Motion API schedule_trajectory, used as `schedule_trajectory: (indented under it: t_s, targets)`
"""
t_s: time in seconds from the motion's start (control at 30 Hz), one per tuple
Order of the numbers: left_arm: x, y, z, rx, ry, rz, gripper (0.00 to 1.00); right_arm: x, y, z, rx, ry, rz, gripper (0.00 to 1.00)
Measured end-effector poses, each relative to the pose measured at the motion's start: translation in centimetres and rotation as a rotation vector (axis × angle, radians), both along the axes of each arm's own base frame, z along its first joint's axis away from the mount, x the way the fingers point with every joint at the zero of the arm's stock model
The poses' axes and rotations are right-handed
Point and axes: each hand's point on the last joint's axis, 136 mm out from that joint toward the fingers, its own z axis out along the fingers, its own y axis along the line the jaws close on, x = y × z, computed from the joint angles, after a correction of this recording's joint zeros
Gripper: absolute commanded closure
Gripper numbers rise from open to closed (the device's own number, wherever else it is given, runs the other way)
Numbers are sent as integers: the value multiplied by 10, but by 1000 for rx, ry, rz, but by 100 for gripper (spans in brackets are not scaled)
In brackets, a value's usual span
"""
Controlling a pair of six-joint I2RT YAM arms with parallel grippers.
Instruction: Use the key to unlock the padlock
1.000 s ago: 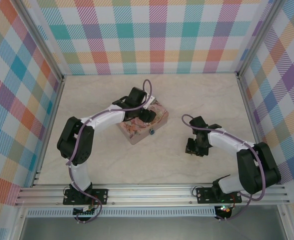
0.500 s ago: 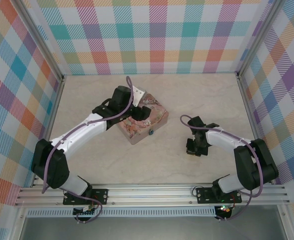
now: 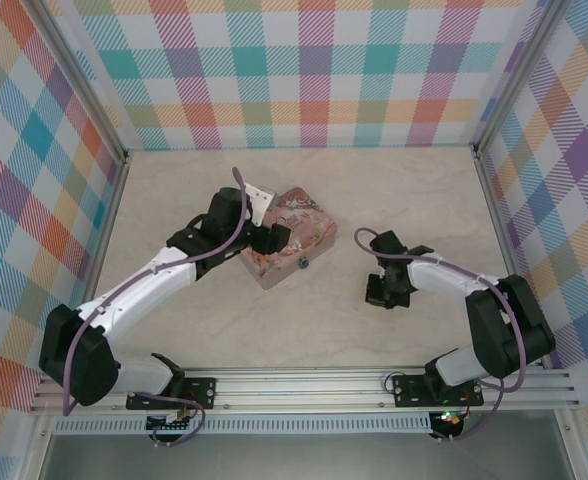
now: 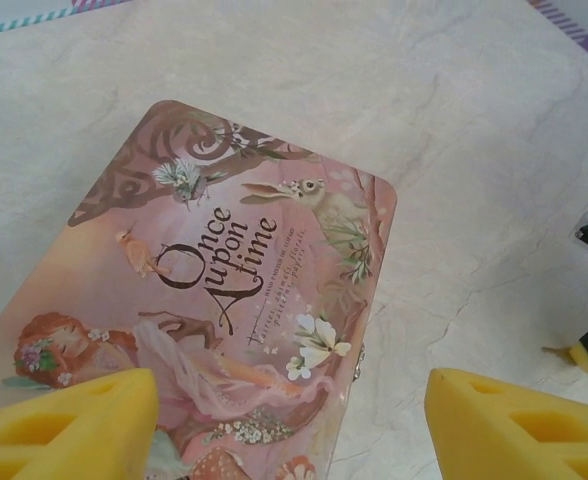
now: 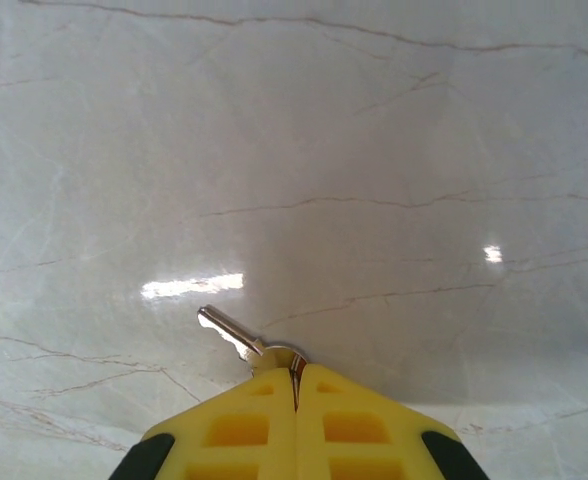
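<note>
A thin, silver-coloured metal key (image 5: 232, 333) is being pinched by its head between the closed yellow fingers (image 5: 244, 430) of the right gripper (image 5: 296, 375). Its shaft is being presented clear of the fingertips. In the right wrist view the long axis is running diagonally, and the tip is being pointed up and to the left, away from the gripper. Whether the tip is touching the surface cannot be told.

The tiny teal-blue padlock (image 3: 302, 265) is being carried on the near side wall of a pink, illustrated rectangular tin (image 3: 299, 225). It is well apart from the key, and its shackle is too small to be made out.

Everything is being supported by a pale, marble-veined tabletop (image 3: 394, 200). The tabletop is being enclosed on three sides by walls (image 3: 314, 70) in a pastel plaid pattern.

The left gripper (image 3: 272, 238) is being held over the tin's lid with its jaws spread wide. Its two yellow fingers (image 4: 64, 420) are being seen at either side of the lid (image 4: 234, 290), and nothing is being gripped between them. The right gripper (image 3: 382, 292) is being kept low over bare tabletop, to the right of the tin.
</note>
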Motion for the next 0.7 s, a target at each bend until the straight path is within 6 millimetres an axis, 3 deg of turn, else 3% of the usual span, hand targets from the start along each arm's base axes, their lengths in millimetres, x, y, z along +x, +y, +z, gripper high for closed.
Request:
schedule_trajectory:
  t_s: [0.17,0.33,0.57,0.7]
  targets:
    - [-8,4,12,-74,13,40,29,14,16,26,119,-126,-24,100]
    - [-14,-3,27,-193,46,47,30,40,42,77,344,-341,-76,100]
    - [-23,-30,41,-360,127,-5,33,70,76,141,609,-562,-79,100]
    - [-29,-57,41,-412,186,-57,35,76,92,175,709,-671,-35,100]
